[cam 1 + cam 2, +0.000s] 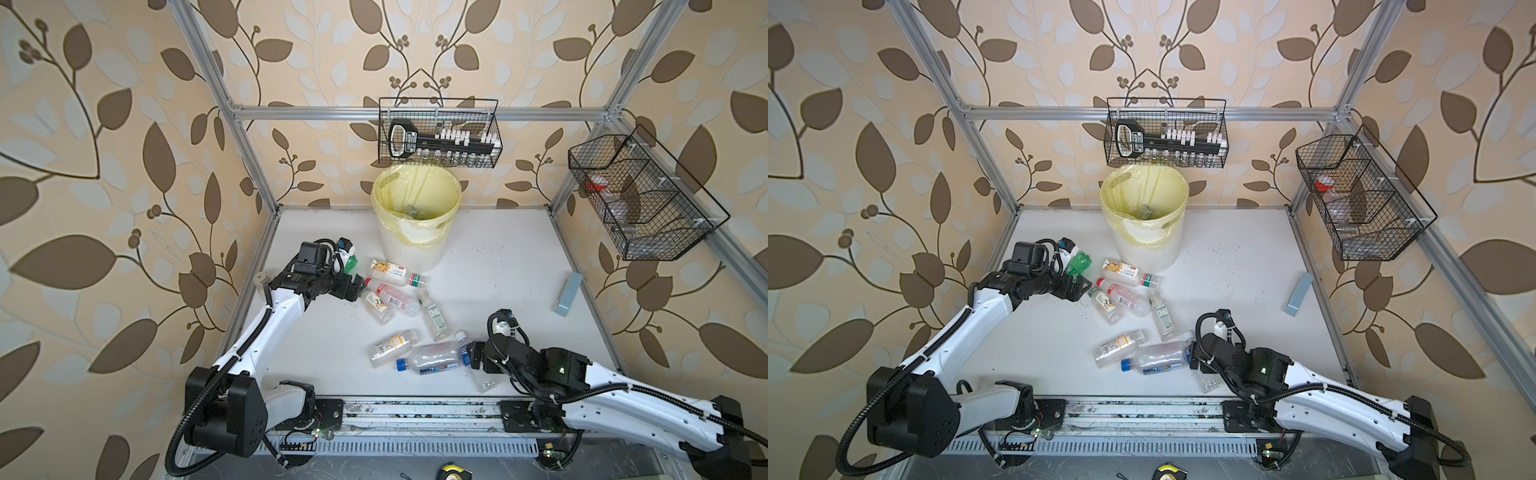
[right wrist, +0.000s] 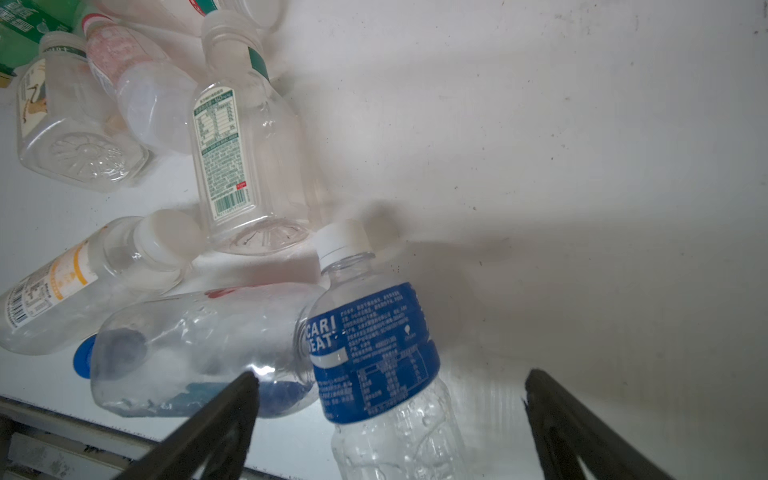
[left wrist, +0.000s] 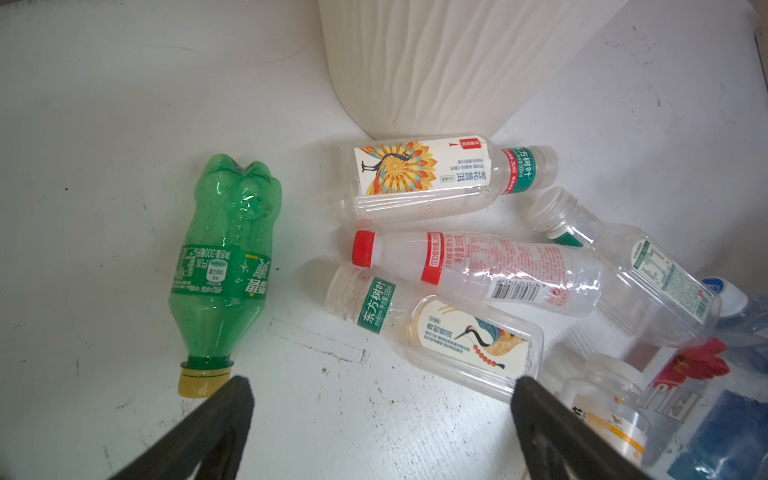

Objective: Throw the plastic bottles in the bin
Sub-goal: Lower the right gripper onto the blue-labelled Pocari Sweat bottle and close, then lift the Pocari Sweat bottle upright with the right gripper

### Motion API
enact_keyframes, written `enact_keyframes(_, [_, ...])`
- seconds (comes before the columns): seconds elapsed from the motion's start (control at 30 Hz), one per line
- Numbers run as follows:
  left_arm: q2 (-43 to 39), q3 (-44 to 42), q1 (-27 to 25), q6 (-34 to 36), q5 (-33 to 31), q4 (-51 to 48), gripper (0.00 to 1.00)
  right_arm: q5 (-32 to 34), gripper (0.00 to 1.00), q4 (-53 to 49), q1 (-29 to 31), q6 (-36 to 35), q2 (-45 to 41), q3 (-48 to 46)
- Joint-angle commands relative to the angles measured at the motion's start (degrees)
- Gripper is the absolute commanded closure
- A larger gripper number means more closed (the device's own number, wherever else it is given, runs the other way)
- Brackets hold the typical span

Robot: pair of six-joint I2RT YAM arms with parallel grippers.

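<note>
Several plastic bottles lie on the white table in front of the bin (image 1: 409, 249), white, ribbed and lined with a yellow bag. My left gripper (image 1: 358, 286) (image 3: 382, 390) stands open over bare table, between a green yellow-capped bottle (image 3: 224, 266) (image 1: 1077, 264) and a clear crane-label bottle (image 3: 449, 332). A peacock-label bottle (image 1: 392, 272) and a red-capped one (image 1: 392, 296) lie just beyond. My right gripper (image 1: 471, 355) (image 2: 390, 374) is open, its jaws standing apart on either side of a blue-label, white-capped bottle (image 2: 374, 345). A blue-capped bottle (image 1: 432, 359) lies beside it.
A black wire basket (image 1: 440, 133) with small vials hangs above the bin, and another wire basket (image 1: 640, 199) hangs on the right frame. A blue-grey block (image 1: 567, 293) lies near the right edge. A metal rail (image 1: 415, 409) runs along the front.
</note>
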Motion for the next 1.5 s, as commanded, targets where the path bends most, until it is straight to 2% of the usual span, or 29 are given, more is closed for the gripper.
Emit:
enact_keyframes(0.0, [0.08,1.14,1.12,0.37,2.52,-0.69,0.01,1.00,0.00,0.22,0.49,2.95,0.00,-1.82])
enact_keyframes(0.33, [-0.70,1.22,6.75,-0.42,6.55,-1.40,0.01,0.41,0.00,3.13,4.34,7.69,-3.18,-7.05])
enact_keyframes(0.73, [0.57,1.79,11.58,-1.92,11.07,-2.38,0.01,0.07,0.01,6.66,4.89,9.42,0.47,-9.65])
enact_keyframes(0.87, [0.49,1.55,12.33,-1.75,12.12,-2.58,0.01,0.06,0.08,7.48,4.71,10.41,0.17,-11.10])
enact_keyframes(0.93, [0.44,1.27,12.67,-1.90,13.16,-2.43,0.01,-0.03,0.17,8.35,4.62,11.10,-0.11,-12.03])
enact_keyframes(1.07, [1.05,1.21,13.45,-2.01,15.12,-2.96,0.01,-0.22,0.20,10.20,4.31,11.52,-0.75,-13.13])
enact_keyframes(1.47, [2.35,0.48,16.04,-2.00,17.29,-2.63,0.01,0.24,0.48,9.95,2.62,11.24,-2.36,-11.65])
